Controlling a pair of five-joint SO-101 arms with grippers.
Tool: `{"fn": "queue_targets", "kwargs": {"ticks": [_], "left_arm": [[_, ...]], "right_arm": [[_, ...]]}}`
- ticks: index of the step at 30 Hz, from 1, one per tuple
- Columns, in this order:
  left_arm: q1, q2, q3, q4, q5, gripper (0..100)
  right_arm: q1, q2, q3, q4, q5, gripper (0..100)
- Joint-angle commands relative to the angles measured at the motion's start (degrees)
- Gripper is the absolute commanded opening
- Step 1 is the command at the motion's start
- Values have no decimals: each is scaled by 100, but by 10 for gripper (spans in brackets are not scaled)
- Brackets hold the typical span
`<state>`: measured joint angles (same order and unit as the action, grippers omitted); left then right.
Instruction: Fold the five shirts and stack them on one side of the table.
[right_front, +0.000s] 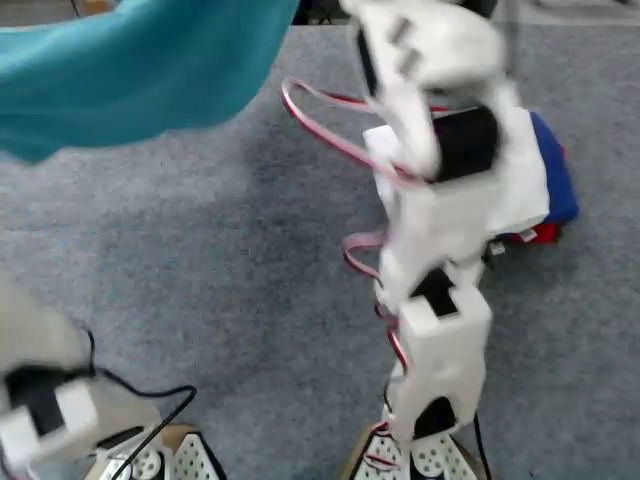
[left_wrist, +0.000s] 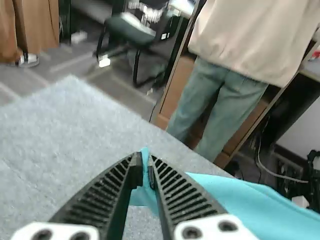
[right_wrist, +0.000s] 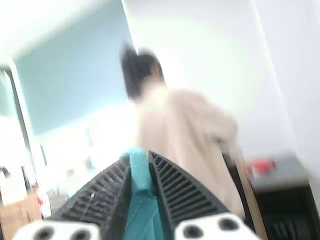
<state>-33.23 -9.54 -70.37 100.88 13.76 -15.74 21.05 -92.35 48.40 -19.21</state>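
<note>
The desk (right_front: 200, 270) is covered in grey carpet-like cloth. A plain teal shirt (right_front: 130, 70) is held raised over its far left, pinched between the jaws of the left gripper (left_wrist: 143, 167) and of the right gripper (right_wrist: 140, 169).

The high camera hangs over the grey bench (right_front: 200, 270) and looks steeply down from the side where the arms are based. An arm (right_front: 440, 250) rises close to its lens. The left wrist camera sits just behind the left claw (left_wrist: 144, 162) and looks forward along it, low over the bench and past its far edge into the room. The right wrist camera sits just behind the right claw (right_wrist: 139, 159) and tilts upward, off the bench, toward a pale wall. All three views share the teal shirt (right_front: 130, 70). The high and left wrist views also share the bench top.
</note>
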Motion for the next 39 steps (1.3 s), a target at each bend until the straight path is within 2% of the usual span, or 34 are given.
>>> {"fn": "queue_targets", "kwargs": {"ticks": [1, 4, 7, 12, 16, 18, 20, 22, 26, 28, 30, 33, 39], "left_arm": [[145, -1503, 892, 0, -202, 29], [119, -2541, 1798, 0, -316, 29], [110, -3402, 2677, 0, -475, 29], [101, -4607, 4075, 0, -756, 29], [119, -5231, 5534, -35, -774, 29], [119, -5257, 6475, -325, -738, 29], [119, -5257, 7591, -1090, -730, 29], [119, -5257, 8760, -2242, -730, 29], [127, -5020, 10862, -5345, -730, 29], [127, -4571, 11407, -6927, -721, 29], [127, -3921, 11442, -8088, -721, 29], [136, -2787, 10800, -8782, -721, 29], [171, -589, 8637, -8343, -721, 29]], "right_arm": [[-105, -1358, -40, 440, 0, 15], [-316, -2211, 532, 1257, 0, 15], [-448, -2897, 1262, 1626, -26, 15], [-607, -3565, 2695, 1662, -35, 15], [-615, -3459, 4057, 1538, -149, 15], [-598, -3240, 4857, 1187, -334, 15], [-589, -2932, 5657, 589, -360, 15], [-580, -2536, 6413, -264, -369, 15], [-571, -1569, 7327, -2224, -360, 15], [-563, -1015, 7319, -3121, -352, 15], [-563, -470, 6993, -3560, -352, 15], [-563, 295, 6053, -3420, -360, 15], [-440, 1798, 3565, -2567, -360, 15]]}}
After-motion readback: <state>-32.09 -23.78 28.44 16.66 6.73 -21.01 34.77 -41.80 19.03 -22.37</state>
